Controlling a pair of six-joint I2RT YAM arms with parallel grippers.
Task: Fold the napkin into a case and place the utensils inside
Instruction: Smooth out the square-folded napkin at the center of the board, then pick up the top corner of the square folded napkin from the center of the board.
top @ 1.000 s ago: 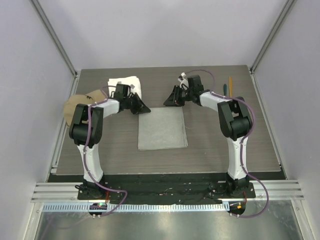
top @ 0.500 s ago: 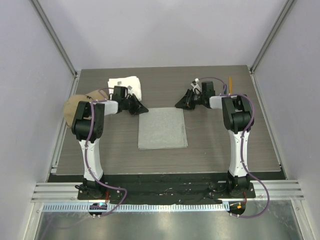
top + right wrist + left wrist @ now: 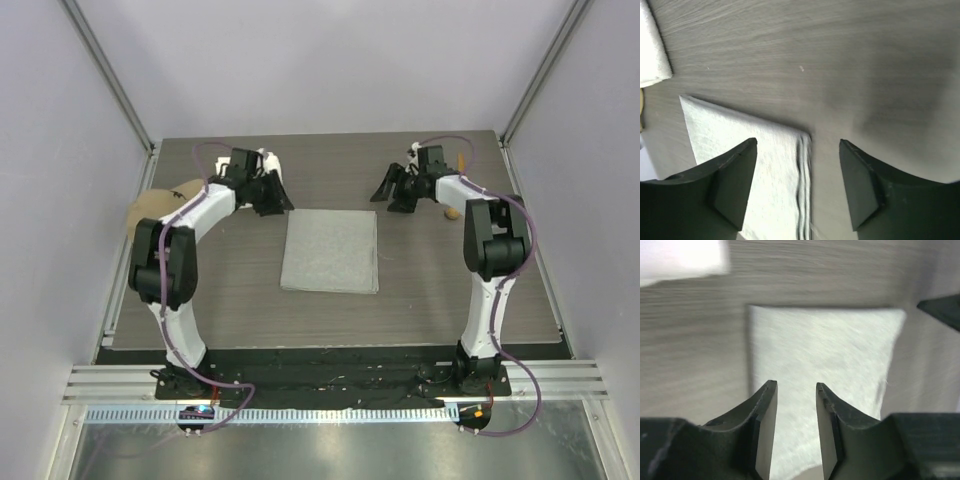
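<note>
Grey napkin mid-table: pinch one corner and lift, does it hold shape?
Probably not: the napkin lies flat and thin, so it likely droops. Stacked layers show at its edge and may peel apart. Likely light, and may slide on the smooth table when pushed.

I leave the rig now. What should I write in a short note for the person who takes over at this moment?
Left gripper: jaws open, empty, near the napkin's far left corner.
Right gripper: jaws wide open, empty, near its far right corner.
Napkin: flat in the middle, folded in layers.
Utensils: far right, partly hidden, not in the napkin.
Done: first folds. Left: finish the folding, put the utensils inside.
</note>
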